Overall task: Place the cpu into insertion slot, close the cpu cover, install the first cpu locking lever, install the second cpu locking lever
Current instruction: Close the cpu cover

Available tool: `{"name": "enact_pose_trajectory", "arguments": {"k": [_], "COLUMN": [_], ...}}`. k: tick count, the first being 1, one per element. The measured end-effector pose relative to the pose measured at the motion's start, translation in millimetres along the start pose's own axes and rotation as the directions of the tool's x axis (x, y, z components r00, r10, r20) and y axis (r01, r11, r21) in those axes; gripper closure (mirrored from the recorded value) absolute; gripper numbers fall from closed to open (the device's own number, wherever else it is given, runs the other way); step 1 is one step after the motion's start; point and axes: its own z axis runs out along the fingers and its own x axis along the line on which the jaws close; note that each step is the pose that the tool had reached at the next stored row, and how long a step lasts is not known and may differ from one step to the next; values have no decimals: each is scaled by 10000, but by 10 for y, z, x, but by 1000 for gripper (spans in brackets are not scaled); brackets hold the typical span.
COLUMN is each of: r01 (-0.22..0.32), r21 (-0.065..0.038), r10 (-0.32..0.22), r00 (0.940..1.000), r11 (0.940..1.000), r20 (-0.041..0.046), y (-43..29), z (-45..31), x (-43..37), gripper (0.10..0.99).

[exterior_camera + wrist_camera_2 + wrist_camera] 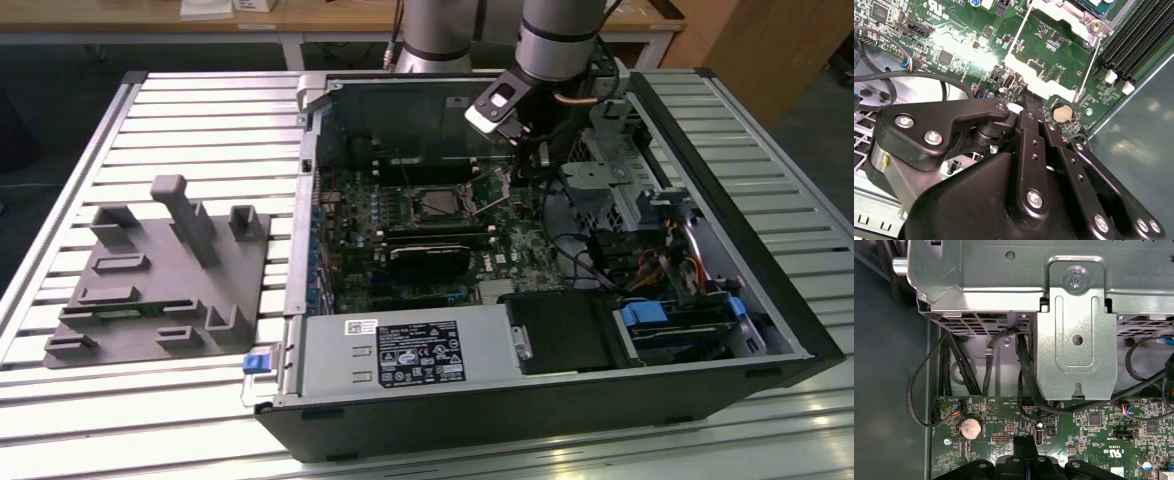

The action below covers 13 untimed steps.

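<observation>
The insertion slot (434,204) is a square socket with a silvery rim on the green board inside the open computer case; its near corner also appears in the second wrist view (1081,12). I cannot tell whether the cpu lies in it. The cpu cover (1034,82), a thin silvery frame, is swung open away from the slot, and green board shows through its window. My gripper (518,176) reaches down to the exterior view's right of the slot. Its black fingertips are pressed together at the cover's free edge (1032,102) (1025,442), with nothing visible between them.
A coin battery (1063,113) (970,428) sits just beside the fingertips. Black memory slots (1139,35) run past the socket. A metal drive cage (1074,340) and black cables (1024,370) crowd the case wall. A grey fixture plate (147,270) lies on the slatted table outside the case.
</observation>
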Motion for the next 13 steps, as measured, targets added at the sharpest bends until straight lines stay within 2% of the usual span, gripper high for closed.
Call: {"name": "enact_pose_trajectory", "arguments": {"k": [5,13], "r01": [0,1], "r21": [0,-1], "r10": [0,-1], "r00": [10000,10000], "r11": [10000,10000], "r20": [0,2], "y": [-21,-114], "z": [-1,-5], "x": [0,-2], "gripper": [980,980]}}
